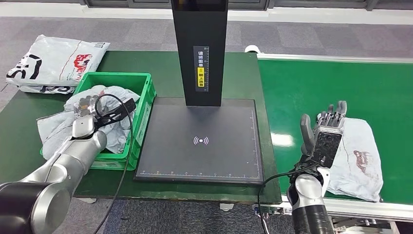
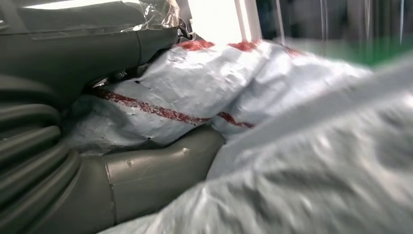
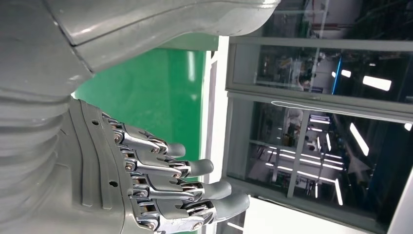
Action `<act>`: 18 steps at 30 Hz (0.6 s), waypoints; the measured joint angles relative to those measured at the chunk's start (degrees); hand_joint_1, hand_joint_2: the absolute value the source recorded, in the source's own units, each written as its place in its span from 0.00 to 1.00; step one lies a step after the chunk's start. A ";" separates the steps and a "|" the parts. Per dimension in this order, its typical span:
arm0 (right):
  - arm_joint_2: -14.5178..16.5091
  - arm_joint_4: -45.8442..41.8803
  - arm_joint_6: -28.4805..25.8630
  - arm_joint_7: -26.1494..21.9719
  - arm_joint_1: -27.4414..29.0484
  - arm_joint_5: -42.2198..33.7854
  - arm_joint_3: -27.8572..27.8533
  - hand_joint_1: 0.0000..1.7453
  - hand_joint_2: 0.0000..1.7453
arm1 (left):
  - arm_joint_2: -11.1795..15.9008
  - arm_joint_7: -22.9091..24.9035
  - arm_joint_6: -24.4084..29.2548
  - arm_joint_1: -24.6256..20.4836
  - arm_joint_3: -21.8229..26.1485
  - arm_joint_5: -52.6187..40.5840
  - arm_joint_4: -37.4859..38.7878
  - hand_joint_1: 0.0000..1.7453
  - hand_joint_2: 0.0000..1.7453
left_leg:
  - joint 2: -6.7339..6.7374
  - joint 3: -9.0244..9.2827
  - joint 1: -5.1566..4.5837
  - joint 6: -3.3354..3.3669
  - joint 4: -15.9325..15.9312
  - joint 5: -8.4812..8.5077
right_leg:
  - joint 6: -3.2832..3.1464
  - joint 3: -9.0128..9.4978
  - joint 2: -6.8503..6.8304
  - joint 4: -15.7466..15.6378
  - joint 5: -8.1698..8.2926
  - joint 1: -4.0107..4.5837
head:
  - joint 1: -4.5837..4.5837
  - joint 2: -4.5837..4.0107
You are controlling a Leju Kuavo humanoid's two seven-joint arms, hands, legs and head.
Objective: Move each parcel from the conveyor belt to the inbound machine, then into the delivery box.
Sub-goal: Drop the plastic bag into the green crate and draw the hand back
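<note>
The right hand (image 1: pixel 325 132) stood nearest, raised upright over the conveyor belt (image 1: pixel 311 92) with its fingers (image 3: pixel 195 168) straight, apart and holding nothing. Just beside it, on the belt, lay a grey parcel (image 1: pixel 358 158) with a red print, not yet picked up. My worry was that slack, crumpled bag: fingers coming down on loose film might pinch a fold only, and the parcel could slide free short of the inbound machine (image 1: pixel 202 141).

Over in the green delivery box (image 1: pixel 141 105) the left hand (image 1: pixel 104 114) was buried among grey bags (image 2: pixel 195 92); whether its fingers were grasping one I could not tell. If one was caught, the arm might drag a bag back out, the more so as one bag (image 1: pixel 53 129) already hung over the box's rim. A white parcel (image 1: pixel 53 63) lay on the bench behind.
</note>
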 joint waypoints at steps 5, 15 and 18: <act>-0.31 0.03 0.67 0.42 -0.04 0.54 0.02 0.00 1.00 | -0.12 -1.32 -7.57 -0.03 3.77 3.70 1.46 1.00 1.00 | 0.03 0.04 -0.02 -0.01 0.00 -0.01 | 0.00 0.00 0.03 -0.01 0.00 -0.02 | 0.00 0.00; -0.57 0.03 0.72 0.54 0.47 1.03 0.01 0.00 1.00 | -0.47 -2.37 -8.11 -0.02 7.44 5.82 2.06 0.25 0.75 | 0.03 0.07 -0.02 -0.02 0.00 0.00 | 0.00 0.02 0.03 0.01 0.01 -0.02 | -0.01 0.00; -0.57 -0.07 0.71 0.91 0.61 1.46 0.02 0.00 1.00 | -0.69 -4.09 -5.65 0.00 8.08 7.39 2.11 0.00 0.00 | 0.03 0.08 -0.02 -0.03 0.01 0.00 | 0.00 0.01 0.03 0.01 0.01 -0.02 | -0.01 0.00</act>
